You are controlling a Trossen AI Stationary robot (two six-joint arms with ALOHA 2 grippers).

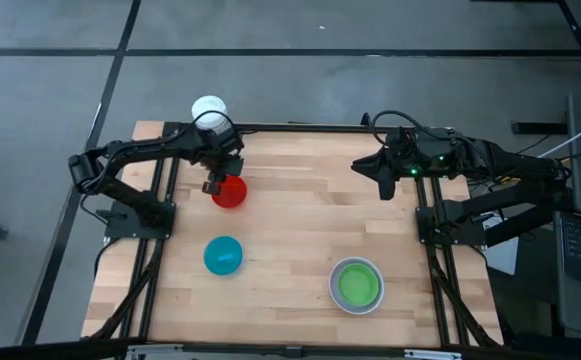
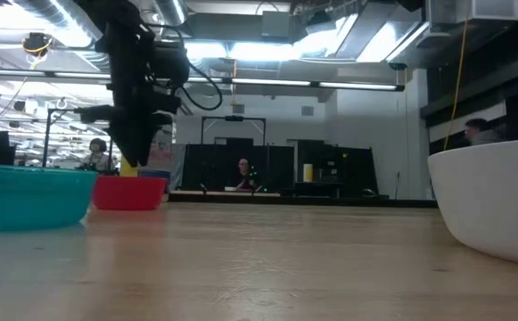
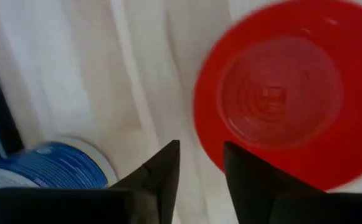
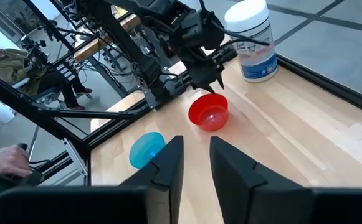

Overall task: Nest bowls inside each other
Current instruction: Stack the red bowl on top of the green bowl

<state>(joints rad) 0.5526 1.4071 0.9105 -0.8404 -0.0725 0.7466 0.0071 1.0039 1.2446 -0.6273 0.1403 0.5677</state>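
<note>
A red bowl (image 1: 230, 192) stands upright on the wooden table at the far left. My left gripper (image 1: 213, 186) hangs open just above the bowl's left rim, pointing down, and touches nothing; the right wrist view shows this gripper (image 4: 213, 84) clear above the red bowl (image 4: 209, 112). A teal bowl (image 1: 223, 255) stands nearer the front. A green bowl (image 1: 356, 284) sits inside a larger white bowl (image 1: 334, 291) at the front right. My right gripper (image 1: 386, 190) waits raised at the far right, open, with nothing between its fingers.
A white cylindrical container (image 1: 209, 108) with a blue label stands at the table's far edge, just behind the left gripper. Bare wood lies in the table's middle, between the red bowl and the right arm. People sit in the room beyond the table.
</note>
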